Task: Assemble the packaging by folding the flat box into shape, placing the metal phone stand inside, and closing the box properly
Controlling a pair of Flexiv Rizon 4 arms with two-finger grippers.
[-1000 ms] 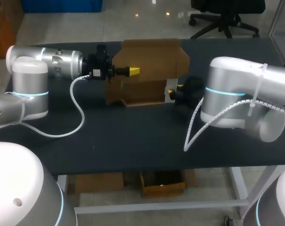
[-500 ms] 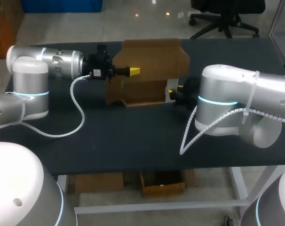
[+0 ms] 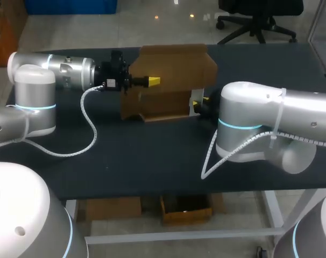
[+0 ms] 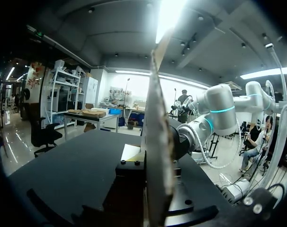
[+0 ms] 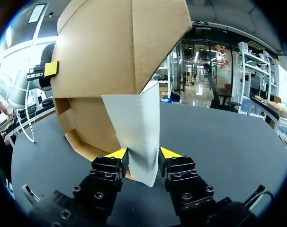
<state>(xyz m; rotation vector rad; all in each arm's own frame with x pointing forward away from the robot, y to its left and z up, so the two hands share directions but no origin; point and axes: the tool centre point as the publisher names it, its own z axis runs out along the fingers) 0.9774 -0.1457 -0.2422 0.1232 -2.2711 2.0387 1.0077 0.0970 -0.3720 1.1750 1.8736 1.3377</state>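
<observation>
"So, where's the box (image 3: 171, 80)?"

"Toward twelve o'clock on the table (image 3: 152, 161), standing half-folded with its rear panel (image 4: 155, 142) upright."

"And the arms?"

"At the box's nine o'clock the left gripper (image 3: 152, 80) is clamped on that rear panel. At three o'clock the right gripper (image 5: 143, 152) has its yellow tips open on either side of a pale side flap (image 5: 134, 127)."

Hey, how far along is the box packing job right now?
Partly done: the cardboard box stands half-erected on the table, its lid panel raised. In hand: the left gripper pinches that upright panel, and the right gripper is part open around the pale side flap. Left: finish folding the flaps, put in the phone stand, which shows in no view, and close the box.
</observation>
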